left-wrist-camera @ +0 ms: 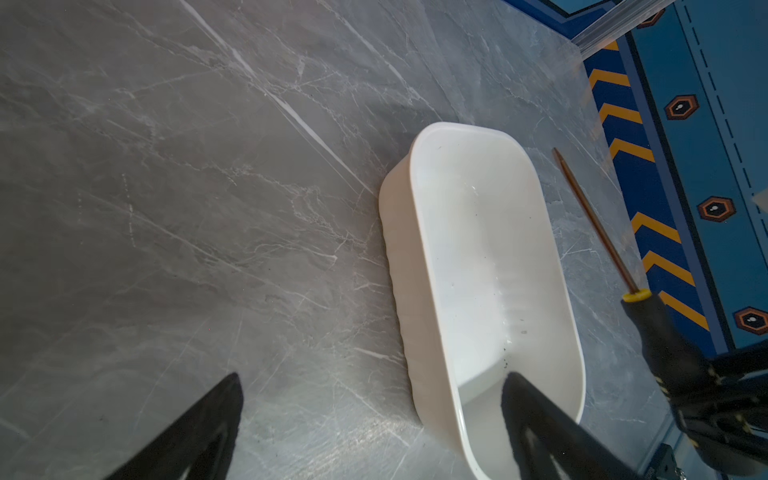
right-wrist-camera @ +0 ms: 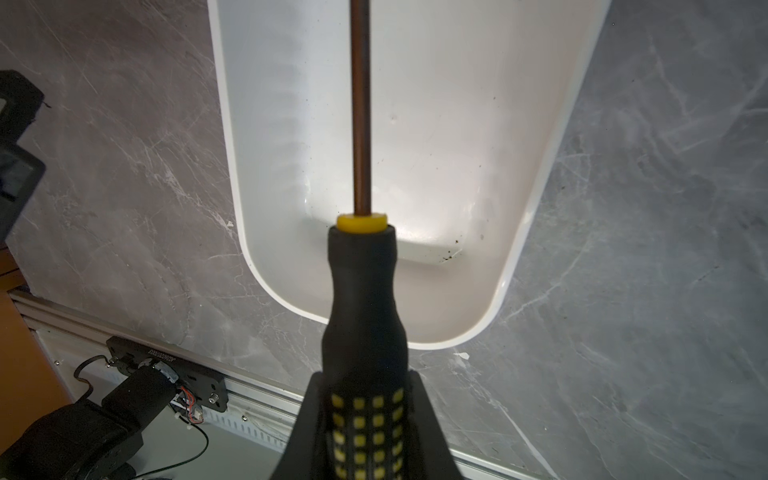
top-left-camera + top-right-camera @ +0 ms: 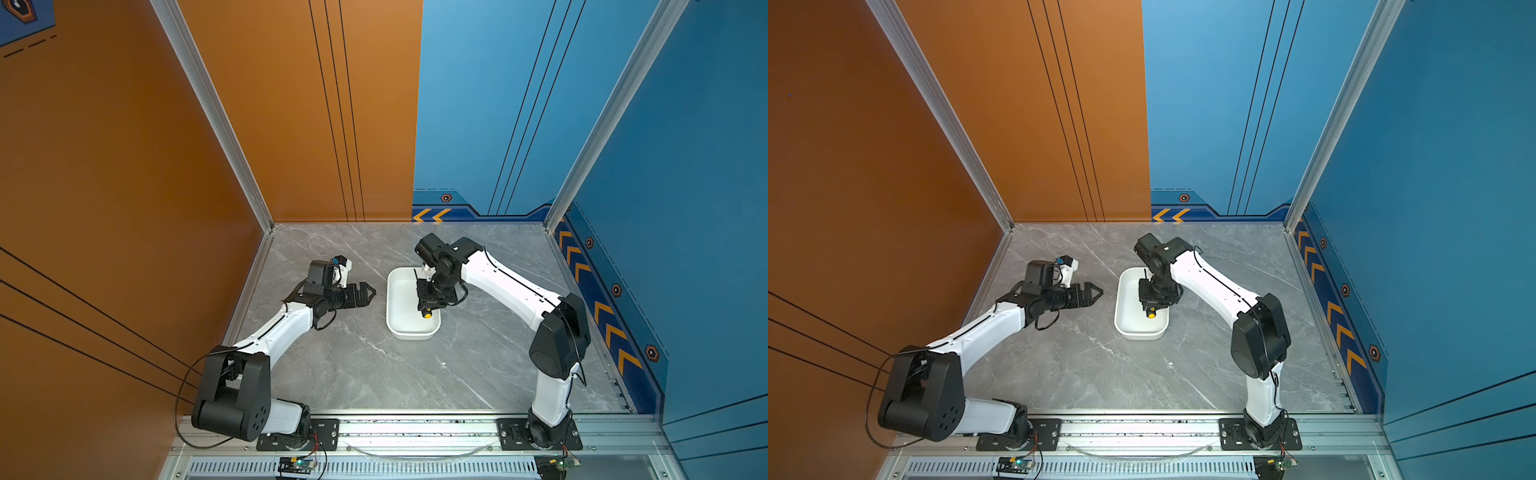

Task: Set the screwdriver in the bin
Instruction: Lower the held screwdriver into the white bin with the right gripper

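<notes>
- Screwdriver [image 2: 361, 291] is hanging in the air over the bin [image 2: 232, 166], lined up with the bin's long side. Its thin shaft is pointing toward the far end, and its yellow end cap is showing toward the near end in both top views [image 3: 427, 314] [image 3: 1150, 314].
- In the left wrist view the screwdriver [image 1: 665, 332] is showing raised above the bin [image 1: 419, 249], not lying on its floor.
- The right gripper [image 2: 365, 399] is pinching the black handle at the part with the yellow squares, one finger [image 2: 426, 415] pressing on each side. In a top view it [image 3: 428, 305] is reaching down over the near half of the bin [image 3: 390, 299].
- The bin is sitting upright on the grey marbled surface [image 3: 374, 374] near the middle, with a few dark specks lying on its white floor.
- The left gripper [image 1: 372, 378] is hovering just beside the bin's left wall with its fingers [image 1: 216, 415] spread wide and nothing between them. In a top view it [image 3: 1096, 293] is pointing toward the bin [image 3: 1119, 303] without touching it.
</notes>
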You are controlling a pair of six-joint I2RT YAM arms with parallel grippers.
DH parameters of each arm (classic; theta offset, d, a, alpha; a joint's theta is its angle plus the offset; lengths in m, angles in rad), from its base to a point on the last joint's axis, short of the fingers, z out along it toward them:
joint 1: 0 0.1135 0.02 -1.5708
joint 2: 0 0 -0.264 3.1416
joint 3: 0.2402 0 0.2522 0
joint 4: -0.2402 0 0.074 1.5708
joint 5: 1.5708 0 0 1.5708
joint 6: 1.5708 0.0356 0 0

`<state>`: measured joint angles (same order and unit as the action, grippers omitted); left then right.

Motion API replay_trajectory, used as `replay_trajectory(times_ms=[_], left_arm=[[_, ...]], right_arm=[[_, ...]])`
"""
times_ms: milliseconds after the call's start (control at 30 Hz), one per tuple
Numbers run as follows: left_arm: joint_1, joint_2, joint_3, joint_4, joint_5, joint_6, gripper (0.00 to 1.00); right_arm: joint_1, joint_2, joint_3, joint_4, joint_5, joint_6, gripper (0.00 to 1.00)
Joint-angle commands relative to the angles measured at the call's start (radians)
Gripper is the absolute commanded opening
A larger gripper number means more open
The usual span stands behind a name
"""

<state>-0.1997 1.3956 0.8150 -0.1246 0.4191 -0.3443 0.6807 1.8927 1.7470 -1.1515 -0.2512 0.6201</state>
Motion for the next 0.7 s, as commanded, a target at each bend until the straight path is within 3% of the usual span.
replay_trajectory(times_ms=[0,267,667], left_arm=[[-0.008,-0.018,-0.019,-0.022,-0.012,0.006,0.98],[-0.007,-0.020,-0.024,-0.021,-0.012,0.009,0.98],[-0.008,-0.012,-0.041,-0.001,-0.011,0.006,0.98]], right_arm=[[0.009,-0.009,-0.050,0.063,0.006,0.074,0.00],[0.013,-0.007,-0.139,0.155,0.010,0.136,0.00],[0.014,0.065,-0.119,0.154,0.068,0.161,0.00]])
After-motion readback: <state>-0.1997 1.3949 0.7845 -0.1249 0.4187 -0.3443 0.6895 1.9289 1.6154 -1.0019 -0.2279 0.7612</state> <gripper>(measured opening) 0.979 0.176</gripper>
